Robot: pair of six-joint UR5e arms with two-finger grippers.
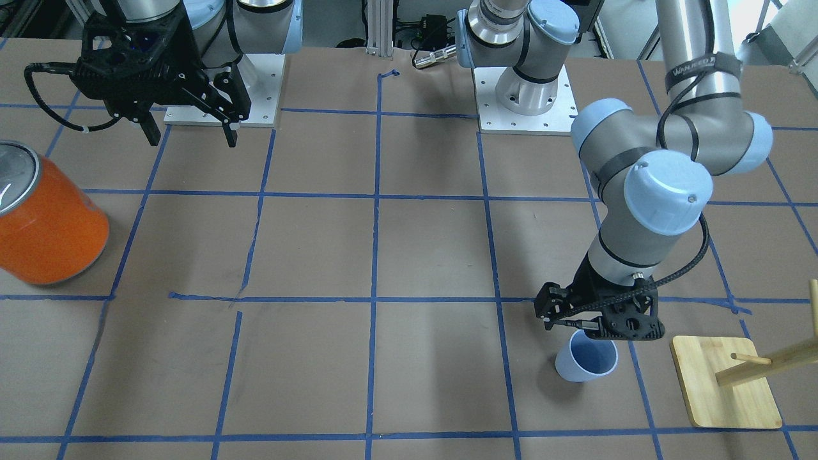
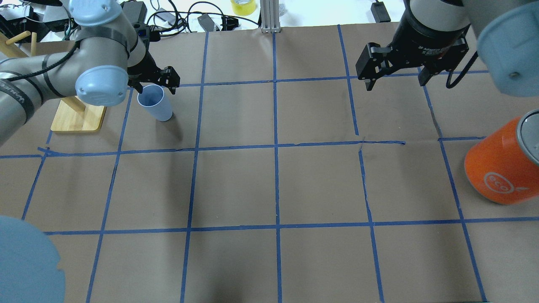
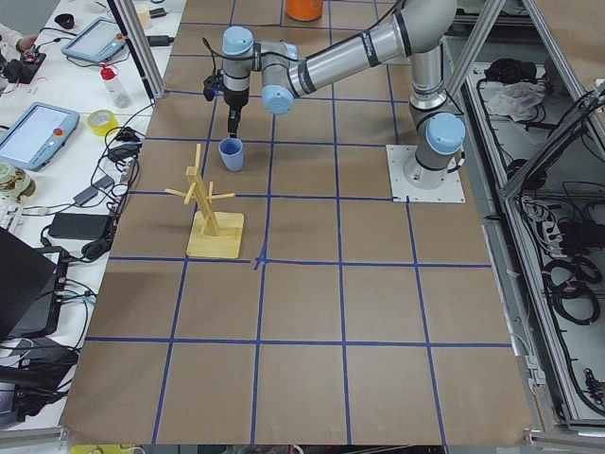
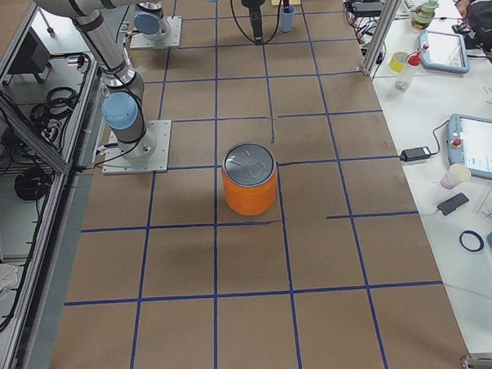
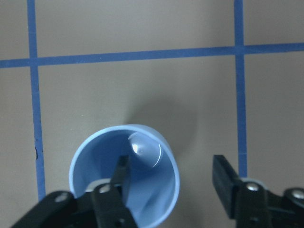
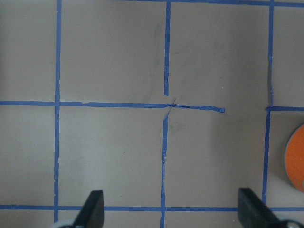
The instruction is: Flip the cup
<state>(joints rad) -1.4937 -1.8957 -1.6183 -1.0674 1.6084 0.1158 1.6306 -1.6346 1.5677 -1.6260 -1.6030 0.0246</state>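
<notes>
The pale blue cup [image 2: 157, 105] stands upright, mouth up, on the brown table at my far left; it also shows in the front view [image 1: 585, 362] and the left wrist view [image 5: 147, 190]. My left gripper [image 2: 155, 83] hangs open just over its rim. In the left wrist view one finger [image 5: 121, 178] is above the cup's mouth and the other finger [image 5: 224, 183] is outside it, well clear of the wall. My right gripper [image 2: 396, 82] is open and empty, high over the far right of the table, far from the cup.
A wooden peg rack [image 2: 78, 118] stands on its board right beside the cup, on its outer side. A large orange can [image 2: 501, 168] with a silver top stands at the right edge. Blue tape lines grid the table.
</notes>
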